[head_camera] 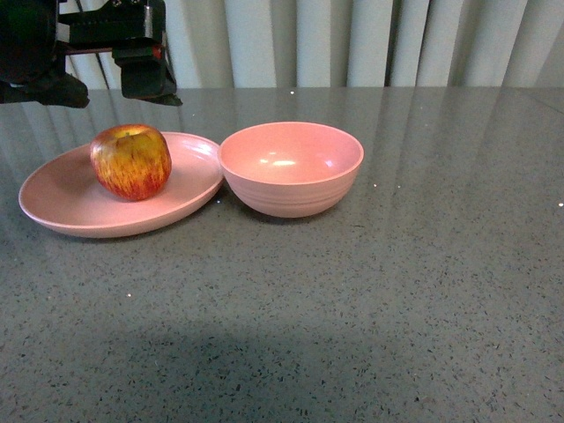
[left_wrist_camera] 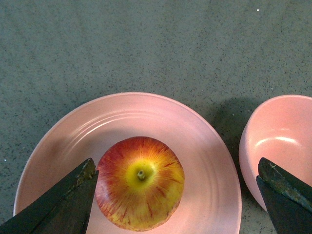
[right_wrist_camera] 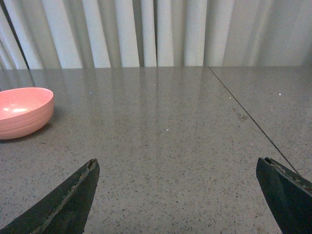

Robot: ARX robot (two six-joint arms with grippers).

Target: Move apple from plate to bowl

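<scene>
Hovering upper left, the left hand (left_wrist_camera: 176, 165) is gaping apart over the apple (head_camera: 130, 161), sitting on its plate (head_camera: 53, 211); the bowl (head_camera: 291, 198) is waiting empty.

Straight above the apple (head_camera: 130, 162) the air is free up to the left gripper (left_wrist_camera: 176, 163), whose jaws stand spread a little wider than the apple. All round the apple, bare plate (head_camera: 62, 207) leaves room for a finger. To the apple's right the bowl (head_camera: 291, 167) is the only obstacle, its rim against the plate's edge, or very nearly. Past it the grey table (head_camera: 423, 291) lies open.
</scene>
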